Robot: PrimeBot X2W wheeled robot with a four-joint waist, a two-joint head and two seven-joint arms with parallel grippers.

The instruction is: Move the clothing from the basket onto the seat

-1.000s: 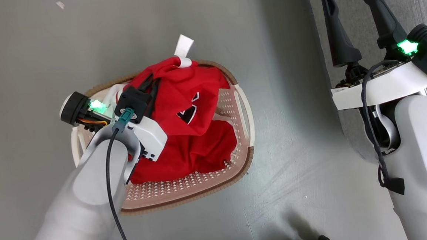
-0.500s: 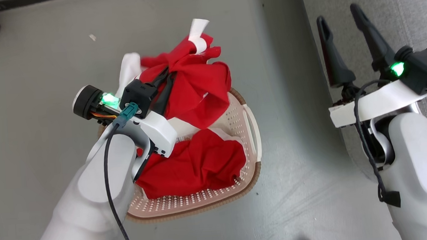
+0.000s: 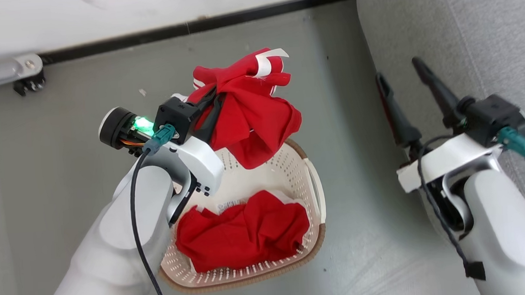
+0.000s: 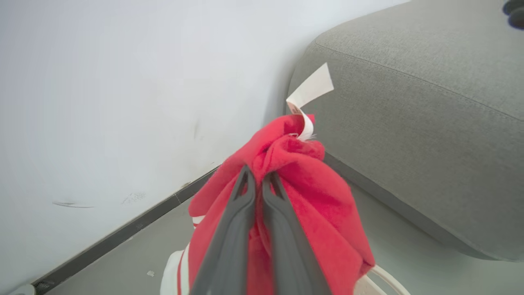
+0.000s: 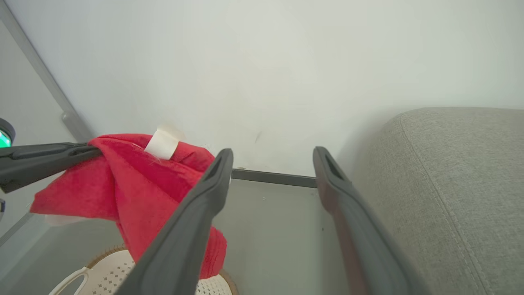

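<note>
Left arm: the left jaws are pressed together on a bunched fold of the lifted garment (image 3: 251, 121); the pinch sits near its top, just below a white label (image 3: 270, 58); the rest of the cloth hangs loose under the jaws
Held piece: the lifted garment hangs in the air above the far end of the basket (image 3: 318, 194); its lowest fold looks clear of the rim; it is not yet over the seat (image 3: 442, 31)
Piece in the basket: the second garment (image 3: 245, 233) lies crumpled at the basket's near end, against the near wall; neither arm touches it; a strip of white shows along its far edge
Basket's place: on the floor (image 3: 53, 146), near the seat's rounded edge and not far from the dark skirting (image 3: 236, 20)
Right arm: the right jaws are spread wide and hold nothing; they are raised in front of the seat's edge, between the basket and the cushion
Seat: grey upholstery; no red cloth on the part that shows
Done, as I judge it: the first pick is made and one garment is out of the basket
Left to do: carry that garment over the seat's edge and release it; then fetch the second garment and do the same; the task looks well short of halfway
</note>
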